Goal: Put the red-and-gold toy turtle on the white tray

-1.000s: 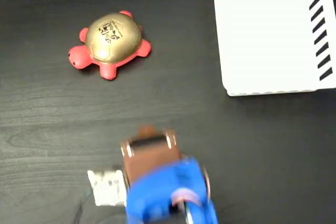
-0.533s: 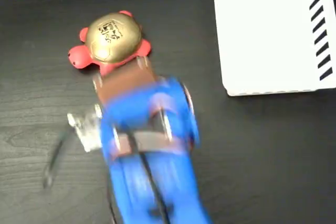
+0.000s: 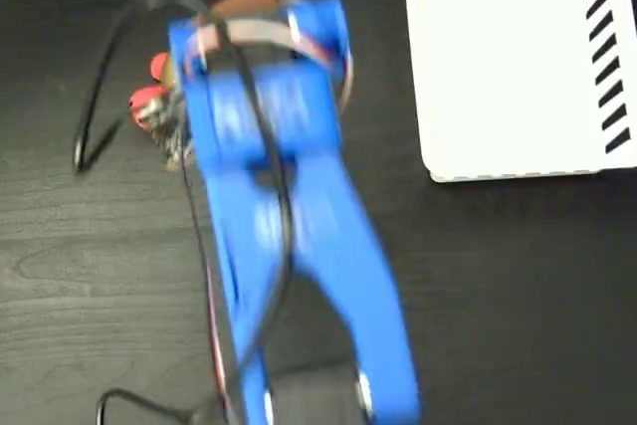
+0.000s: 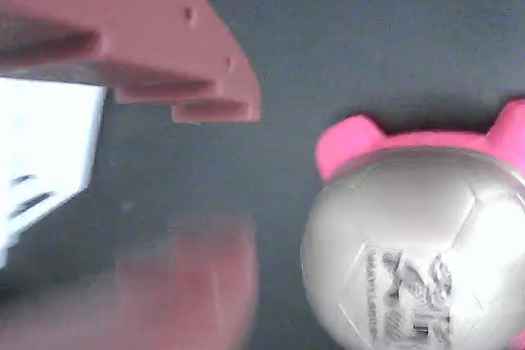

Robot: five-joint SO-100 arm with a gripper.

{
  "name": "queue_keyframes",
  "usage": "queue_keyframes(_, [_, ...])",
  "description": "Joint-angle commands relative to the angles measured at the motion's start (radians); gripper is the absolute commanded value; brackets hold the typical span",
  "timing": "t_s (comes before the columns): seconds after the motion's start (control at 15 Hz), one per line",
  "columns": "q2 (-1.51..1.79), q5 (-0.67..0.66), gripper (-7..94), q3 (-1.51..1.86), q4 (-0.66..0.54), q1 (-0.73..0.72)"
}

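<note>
From the fixed view I see my blue arm [image 3: 289, 216] stretched up across the dark wood-grain worktop [image 3: 498, 296], its upper end sitting over the red-and-gold toy turtle [image 3: 149, 102]. Only a couple of red bits of the turtle poke out past the arm's left edge; the shell is hidden under the arm there. A black cable [image 3: 109, 77] loops out to the left of the arm, beside those red bits.

The white tray [image 3: 508, 67] lies well apart from the turtle, off to the right in the fixed view, with black diagonal stripes along its top and right edges. Nothing rests on the part of it I can see.

The wrist view gives me the better look. The turtle [image 4: 418, 243] sits on the worktop at the lower right, its domed shell with the black printed mark facing the camera and pink limbs showing above the shell. In this view the shell reads more silvery than gold. The gripper [image 4: 221, 202] is spread apart — one reddish-brown finger [image 4: 156, 30] runs across the top left, the other is a blurred shape at the bottom left — and there is only bare worktop between them. It has hold of nothing; the turtle lies just to the right of the gap, not between the fingers. A corner of the tray [image 4: 41, 145] shows at the left edge, far side of the gripper from the turtle.
</note>
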Motion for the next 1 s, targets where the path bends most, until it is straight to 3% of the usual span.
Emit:
queue_keyframes(0.0, [-0.008,-0.044,42,-0.091,0.012,-0.002])
queue_keyframes(0.27, [-0.077,-0.066,59,-0.104,0.032,-0.037])
queue_keyframes(0.93, [-0.405,-0.101,59,-0.348,0.040,-0.072])
